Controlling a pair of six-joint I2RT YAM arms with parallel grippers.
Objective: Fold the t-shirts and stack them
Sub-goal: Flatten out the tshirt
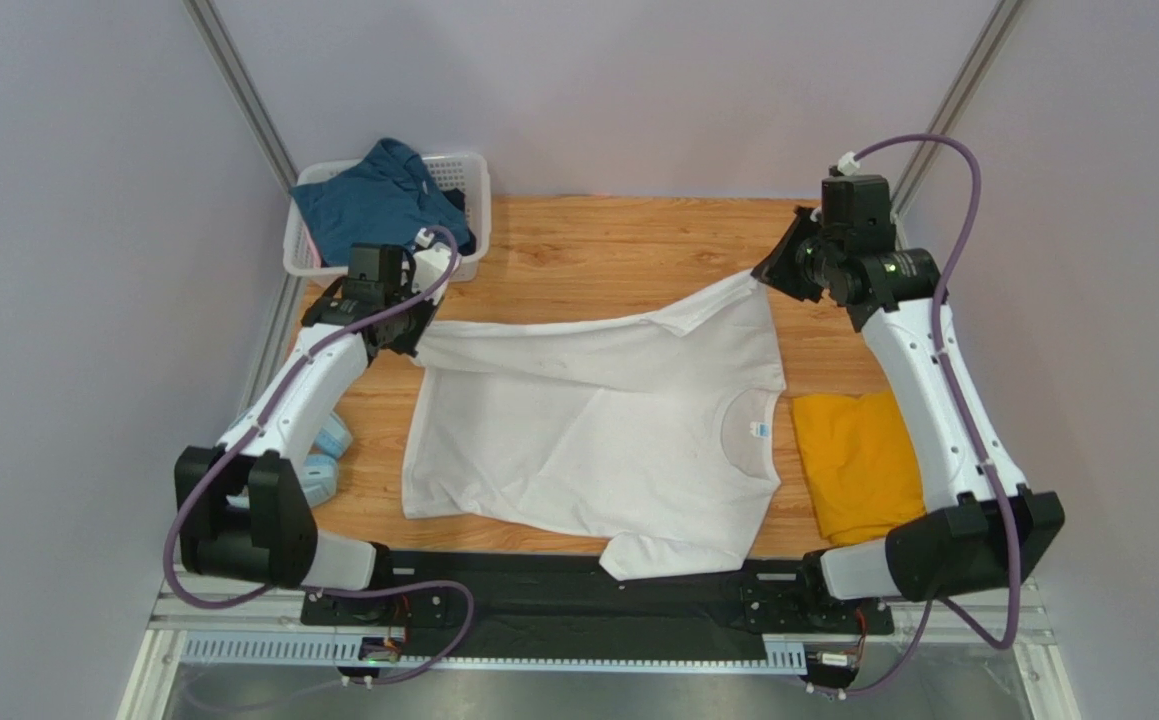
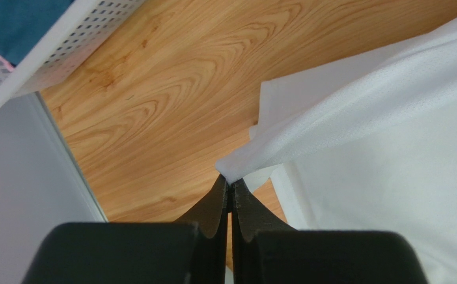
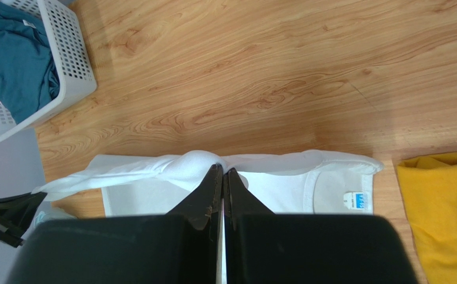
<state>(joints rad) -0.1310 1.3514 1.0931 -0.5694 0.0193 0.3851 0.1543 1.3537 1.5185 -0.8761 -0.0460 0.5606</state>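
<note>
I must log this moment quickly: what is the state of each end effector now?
Left end effector: closed, pinching a corner of the white t-shirt.
Right end effector: closed, gripping a bunched fold of the same shirt.

A white t-shirt (image 1: 600, 428) with a small blue neck label (image 1: 758, 429) lies spread across the middle of the frame, collar toward the right, its upper edge lifted and stretched taut between two raised corners. A mustard-yellow t-shirt (image 1: 856, 462) lies folded flat just right of it. A dark teal-blue t-shirt (image 1: 378, 195) sits crumpled at the upper left
</note>
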